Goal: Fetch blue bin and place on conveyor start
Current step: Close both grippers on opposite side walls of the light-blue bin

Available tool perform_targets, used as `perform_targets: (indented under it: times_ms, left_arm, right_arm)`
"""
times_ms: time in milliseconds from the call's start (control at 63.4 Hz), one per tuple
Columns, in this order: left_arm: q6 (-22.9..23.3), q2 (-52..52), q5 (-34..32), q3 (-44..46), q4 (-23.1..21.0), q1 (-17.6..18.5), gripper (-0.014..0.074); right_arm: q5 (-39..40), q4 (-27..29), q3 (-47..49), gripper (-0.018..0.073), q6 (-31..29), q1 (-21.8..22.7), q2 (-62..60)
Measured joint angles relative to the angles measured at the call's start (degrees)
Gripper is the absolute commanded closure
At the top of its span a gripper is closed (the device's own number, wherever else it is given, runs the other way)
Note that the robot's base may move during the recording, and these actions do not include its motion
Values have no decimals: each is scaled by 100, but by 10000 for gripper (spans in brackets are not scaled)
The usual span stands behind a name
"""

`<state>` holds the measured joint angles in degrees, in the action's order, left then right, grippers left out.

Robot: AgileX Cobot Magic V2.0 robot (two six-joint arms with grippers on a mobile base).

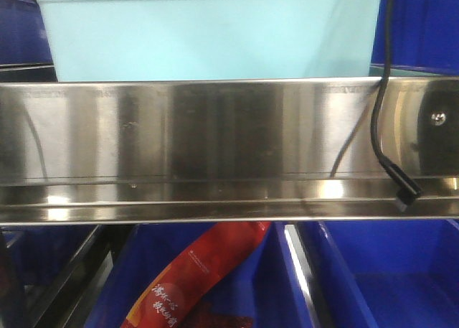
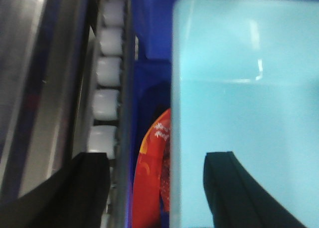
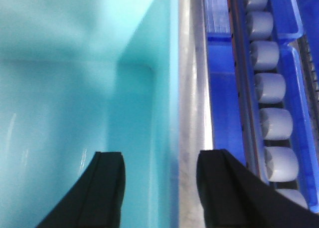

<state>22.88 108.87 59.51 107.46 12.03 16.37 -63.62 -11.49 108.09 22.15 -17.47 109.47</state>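
The left gripper (image 2: 157, 155) stood wide, its two black fingers (image 2: 234, 188) straddling one wall of the pale blue bin (image 1: 208, 34). The bin showed above the steel shelf (image 1: 215, 127), over one red packet (image 1: 208, 270). The right gripper (image 3: 160, 153) likewise gaped across a bin wall, beside seven grey rollers (image 3: 271, 88).

The pale cyan rectangular plastic tub (image 1: 208, 34) was unpatterned; deep plastic bins (image 1: 401, 278) were royal blue; glossy red packet (image 1: 208, 267) bore white lettering.
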Motion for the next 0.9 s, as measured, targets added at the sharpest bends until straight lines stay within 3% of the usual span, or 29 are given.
perform_targets:
  times_ms: [898]
  left_arm:
    - [-33,204,-131,-20,-56,0,268]
  right_arm:
    - [57,195,0,325,0,127,40]
